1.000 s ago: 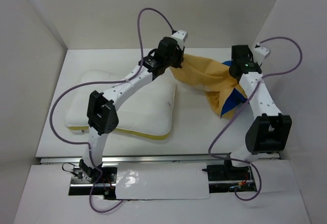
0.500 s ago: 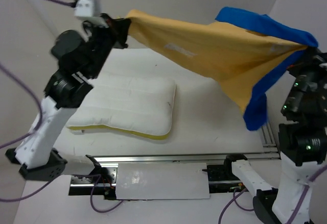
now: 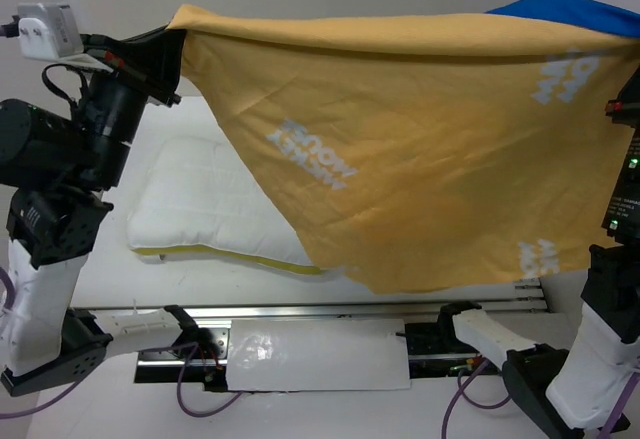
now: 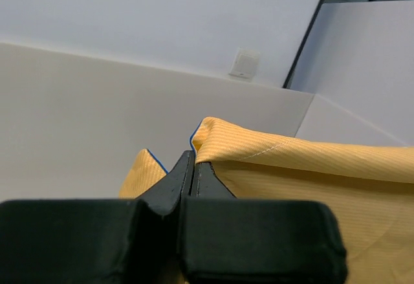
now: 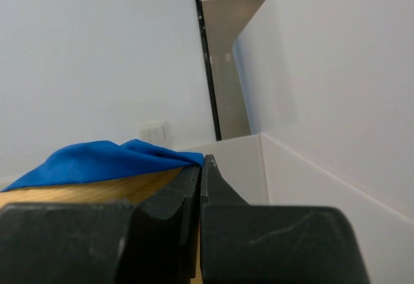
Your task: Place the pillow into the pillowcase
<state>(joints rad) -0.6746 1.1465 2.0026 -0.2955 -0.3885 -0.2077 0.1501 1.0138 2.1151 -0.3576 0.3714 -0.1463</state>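
Up it goes: the pillowcase point(image 3: 420, 159) hangs in the air, stretched wide between the two arms. Its orange-yellow inside faces the overhead camera with mirrored white lettering on show, and a strip of the blue outside peeks out at the upper right corner. The left gripper point(image 4: 193, 161) is clamped tight on the upper left corner, the yellow hem pinched between its pressed-together fingers. On the other side, the right gripper point(image 5: 202, 164) is clenched on the opposite corner, blue fabric bunched at its tips. Down below, the pillow point(image 3: 200, 209) lies flat on the table point(image 3: 110, 279), left of centre, its pale yellow edge toward the arm bases and its right end hidden behind the hanging cloth
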